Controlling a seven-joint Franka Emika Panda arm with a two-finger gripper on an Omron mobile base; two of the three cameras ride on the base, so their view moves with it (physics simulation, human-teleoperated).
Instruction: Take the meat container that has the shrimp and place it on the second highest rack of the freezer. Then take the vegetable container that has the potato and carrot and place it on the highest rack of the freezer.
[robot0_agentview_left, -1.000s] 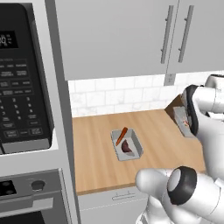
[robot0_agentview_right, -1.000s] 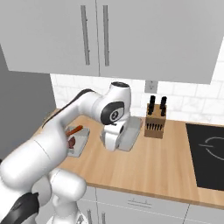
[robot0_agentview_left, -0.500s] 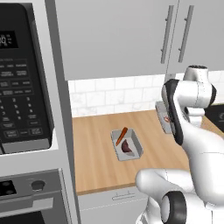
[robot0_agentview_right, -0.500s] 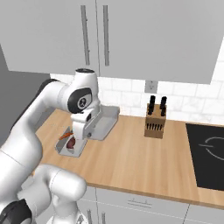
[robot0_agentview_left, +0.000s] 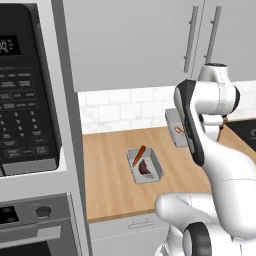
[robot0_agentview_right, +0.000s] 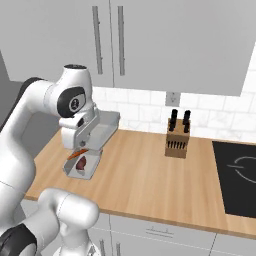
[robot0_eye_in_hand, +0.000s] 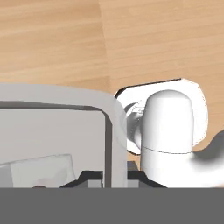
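The first step of the task is in hand: the meat container (robot0_agentview_right: 97, 131) is lifted clear of the tabletop (robot0_agentview_right: 150, 175) and hangs tilted in the air, with the fingers (robot0_eye_in_hand: 114, 174) clamped together on its rim, as the hand view shows from very close. In the left base view the shrimp (robot0_agentview_left: 179, 130) lies as a small pink-red piece inside this tray. The vegetable container (robot0_agentview_left: 145, 165) rests on the tabletop near the microwave (robot0_agentview_left: 25, 90), with the carrot (robot0_agentview_left: 138, 154) and the potato (robot0_agentview_left: 145, 168) in it, not yet touched. I judge that the next move calls for carrying the tray toward the freezer, probably with a drive of the base, and keeping it level so the shrimp does not slide out.
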